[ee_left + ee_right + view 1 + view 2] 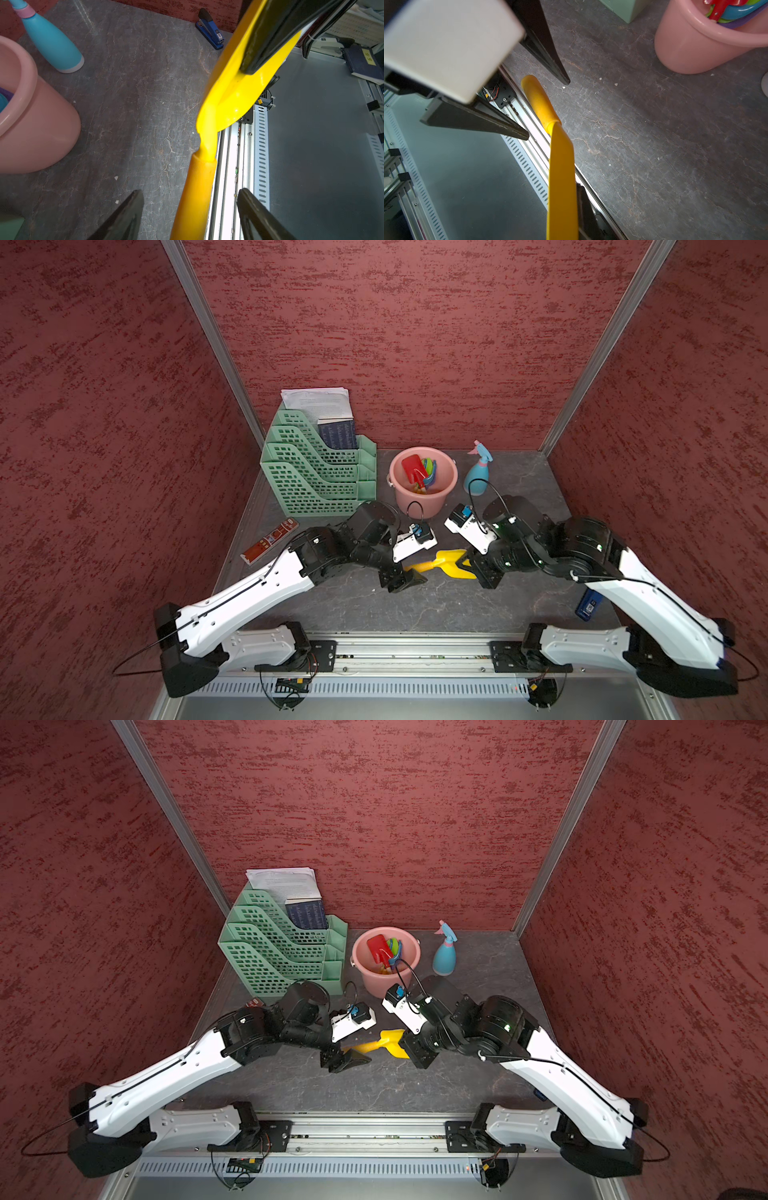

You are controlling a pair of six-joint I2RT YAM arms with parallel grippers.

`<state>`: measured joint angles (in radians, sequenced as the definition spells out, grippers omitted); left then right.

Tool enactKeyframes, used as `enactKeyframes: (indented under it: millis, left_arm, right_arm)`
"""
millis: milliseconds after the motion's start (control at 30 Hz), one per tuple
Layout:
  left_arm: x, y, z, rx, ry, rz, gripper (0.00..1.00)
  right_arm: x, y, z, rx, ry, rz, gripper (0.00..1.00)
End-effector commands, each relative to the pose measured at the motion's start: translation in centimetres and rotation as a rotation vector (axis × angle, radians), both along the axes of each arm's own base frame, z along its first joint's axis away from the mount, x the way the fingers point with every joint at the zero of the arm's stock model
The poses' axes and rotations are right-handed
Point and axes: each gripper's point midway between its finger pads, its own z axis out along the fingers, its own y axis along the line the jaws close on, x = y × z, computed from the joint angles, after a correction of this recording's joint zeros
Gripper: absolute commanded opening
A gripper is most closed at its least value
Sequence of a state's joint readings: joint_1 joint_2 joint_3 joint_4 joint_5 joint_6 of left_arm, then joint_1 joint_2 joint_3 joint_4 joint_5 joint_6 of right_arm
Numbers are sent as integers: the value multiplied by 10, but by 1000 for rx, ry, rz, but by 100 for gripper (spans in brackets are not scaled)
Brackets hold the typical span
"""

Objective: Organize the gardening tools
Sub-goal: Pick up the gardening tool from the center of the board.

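Gripping the blade of the bright yellow plastic scoop [446, 563], the right pincer [464, 562] was clamped shut on it. It held the scoop near the front middle of the dark marbled desk [415, 610], apparently lifted off the surface, with the orange-yellow handle pointing toward the left arm. The left pincer [191, 191] sat around that handle with its two black fingers [128, 212] apart. The left wrist view showed a gap on each side, so it was not yet gripping the handle. In the right wrist view the scoop [562, 176] ran edge-on from the right pincer's finger toward the spread left pincer [546, 109]. Behind the arms stood a round pink plastic bucket [415, 506], upright and holding a red plastic spade [411, 468] with other tools in green, blue and purple bunched beside it. A light-blue plastic spray bottle [478, 472] with a pink collar stood upright on the desk just beside the bucket, on the right arm's side. A green slotted plastic file rack [307, 472] holding papers and a dark book stood on the bucket's other side. A blue stapler [588, 603] lay near the desk's edge by the right arm.
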<state>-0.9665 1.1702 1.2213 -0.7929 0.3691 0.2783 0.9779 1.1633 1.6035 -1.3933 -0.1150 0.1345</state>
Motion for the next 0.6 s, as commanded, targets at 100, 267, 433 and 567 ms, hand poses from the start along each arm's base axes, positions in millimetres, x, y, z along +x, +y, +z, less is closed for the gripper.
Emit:
enactKeyframes:
  millis: [100, 267, 433, 567]
  left_arm:
    - [-6, -12, 12, -29, -11, -69, 55]
    - [-8, -13, 7, -22, 2, -78, 51]
    - [-8, -13, 5, -26, 5, -73, 38]
    - [-7, -14, 6, -33, 4, -68, 21]
  right_arm:
    - [-2, 2, 15, 39, -30, 34, 0]
    - [0, 4, 18, 51, -46, 33, 0]
    - [1, 6, 18, 55, -52, 36, 0]
    - [3, 8, 20, 61, -59, 33, 0]
